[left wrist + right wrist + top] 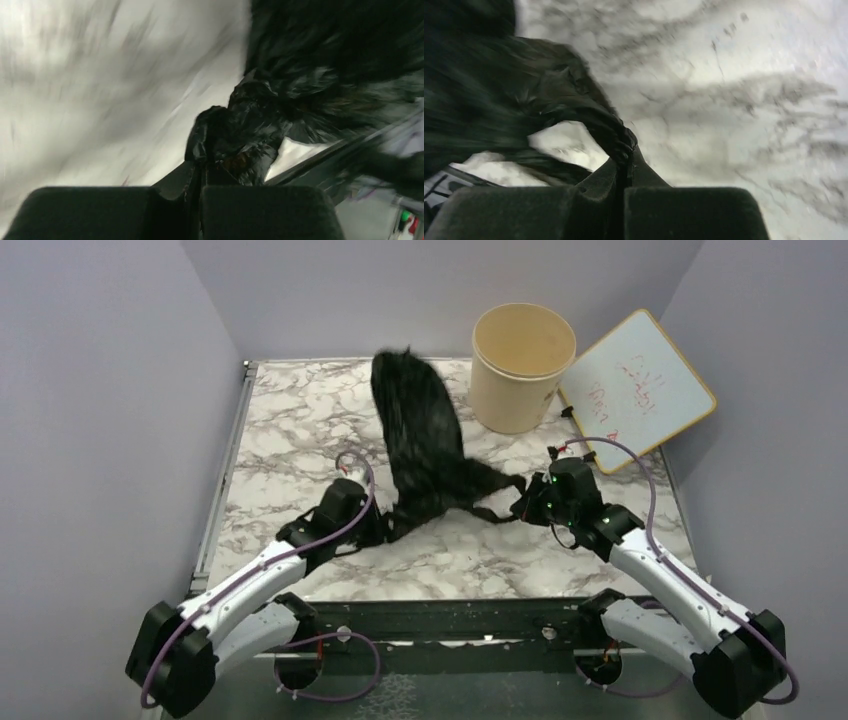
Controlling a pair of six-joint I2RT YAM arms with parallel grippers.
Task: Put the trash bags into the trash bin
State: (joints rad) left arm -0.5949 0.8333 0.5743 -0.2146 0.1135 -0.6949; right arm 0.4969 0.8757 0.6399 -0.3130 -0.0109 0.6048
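A glossy black trash bag stretches up from between my two grippers toward the back of the marble table, its far end blurred and lifted. My left gripper is shut on the bag's near left handle, seen as bunched black plastic at the fingertips in the left wrist view. The right gripper is shut on the bag's right handle, a twisted loop pinched at its tips. The beige trash bin stands upright and open at the back, right of the bag's far end.
A white board with a yellow frame leans at the back right beside the bin. Grey walls close in the table on three sides. A metal rail runs along the table's left edge. Both wrist views are motion-blurred.
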